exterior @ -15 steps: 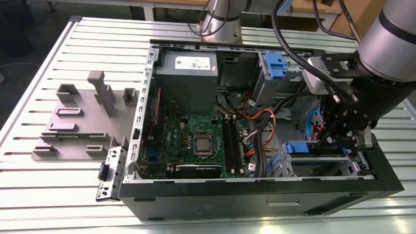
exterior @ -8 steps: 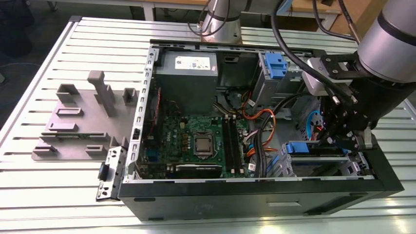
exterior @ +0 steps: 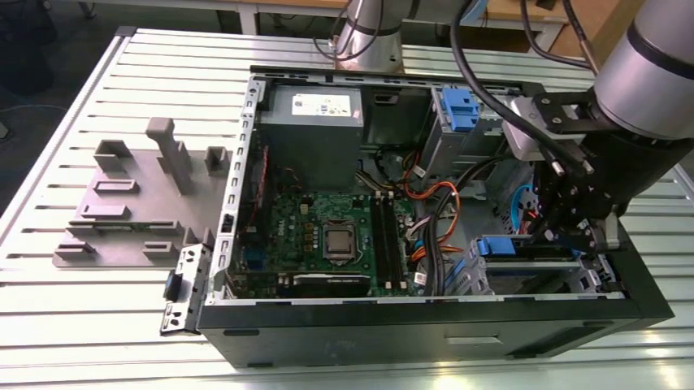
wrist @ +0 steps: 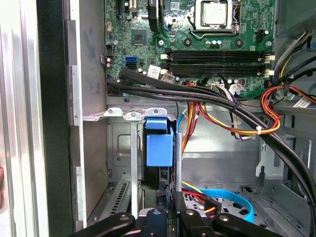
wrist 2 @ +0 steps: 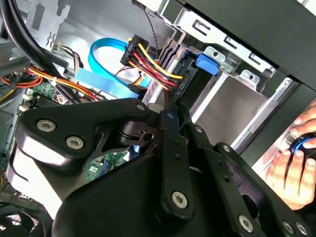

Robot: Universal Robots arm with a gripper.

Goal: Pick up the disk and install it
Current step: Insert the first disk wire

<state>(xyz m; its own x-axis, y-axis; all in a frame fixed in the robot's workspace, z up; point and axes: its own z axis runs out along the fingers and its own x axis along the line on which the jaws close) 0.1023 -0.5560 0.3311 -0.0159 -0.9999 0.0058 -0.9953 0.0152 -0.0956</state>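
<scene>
surface: slatted metal table [exterior: 65, 309] carrying the open computer case [exterior: 434, 333].
jaws: we see the gripper [wrist: 165, 217] closed on the disk [wrist: 159, 148], which stands on edge in both wrist views.
disk: we find it seated in the grey drive bay [wrist: 118, 148] at the case's front corner, blue end tab [wrist 2: 206, 63] up.
nearby: orange and red cables [wrist: 232, 123] run just beside the bay; motherboard [exterior: 325, 236] lies beyond.
edge: a hand [wrist 2: 296, 168] rests outside the case.

Exterior view high above the open computer case [exterior: 434, 317]; both wrist views close inside its drive bay [wrist: 123, 148].
</scene>
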